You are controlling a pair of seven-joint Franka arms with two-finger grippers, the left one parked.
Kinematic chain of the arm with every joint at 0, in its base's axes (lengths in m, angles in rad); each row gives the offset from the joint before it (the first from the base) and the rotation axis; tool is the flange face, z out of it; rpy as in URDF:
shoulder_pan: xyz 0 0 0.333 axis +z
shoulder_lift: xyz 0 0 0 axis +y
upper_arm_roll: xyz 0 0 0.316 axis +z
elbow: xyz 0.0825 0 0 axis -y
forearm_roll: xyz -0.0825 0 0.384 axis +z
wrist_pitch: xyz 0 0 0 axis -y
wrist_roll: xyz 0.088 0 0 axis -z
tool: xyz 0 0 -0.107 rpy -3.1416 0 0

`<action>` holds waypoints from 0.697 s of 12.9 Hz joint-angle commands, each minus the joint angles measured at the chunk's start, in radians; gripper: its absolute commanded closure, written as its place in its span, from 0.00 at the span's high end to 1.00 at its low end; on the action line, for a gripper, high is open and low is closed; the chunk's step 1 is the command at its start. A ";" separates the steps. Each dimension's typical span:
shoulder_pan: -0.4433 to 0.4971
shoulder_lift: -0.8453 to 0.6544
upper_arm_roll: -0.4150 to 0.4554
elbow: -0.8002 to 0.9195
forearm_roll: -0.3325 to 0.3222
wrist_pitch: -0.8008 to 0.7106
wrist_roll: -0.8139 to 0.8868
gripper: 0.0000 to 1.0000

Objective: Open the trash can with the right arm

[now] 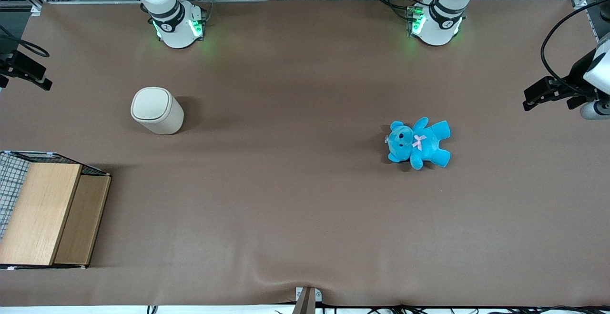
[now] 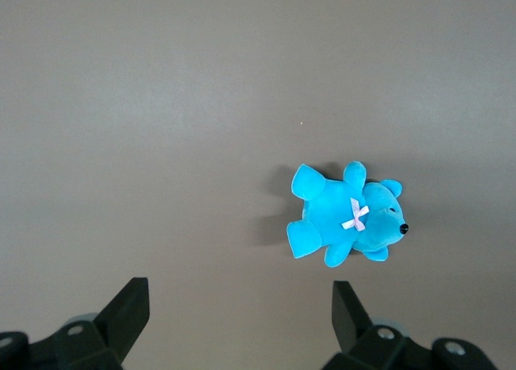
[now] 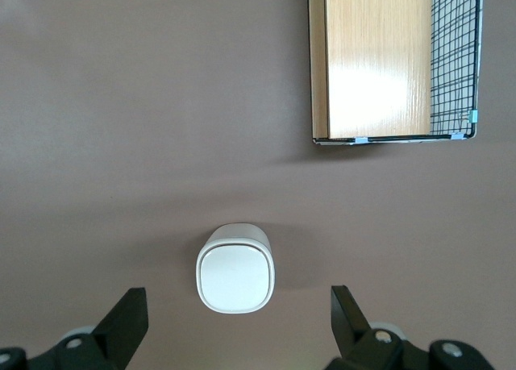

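Note:
The trash can [image 1: 157,110] is a small cream-white bin with a rounded-square lid. It stands upright on the brown table, toward the working arm's end, with its lid down. My right arm's gripper [image 1: 33,73] hangs high above the table at that end. In the right wrist view the gripper [image 3: 238,293] is open and empty, its two black fingers [image 3: 129,322] spread wide. The trash can [image 3: 235,267] shows far below, between the fingers, not touched.
A wooden box with wire mesh [image 1: 43,214] lies nearer the front camera than the trash can; it also shows in the right wrist view [image 3: 387,60]. A blue teddy bear [image 1: 418,142] lies toward the parked arm's end, also in the left wrist view [image 2: 347,217].

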 commanded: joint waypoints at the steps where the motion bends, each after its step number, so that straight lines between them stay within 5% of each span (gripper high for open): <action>1: -0.026 0.009 0.016 0.017 0.019 -0.014 0.014 1.00; 9: -0.024 0.024 0.016 0.022 0.017 -0.015 0.015 1.00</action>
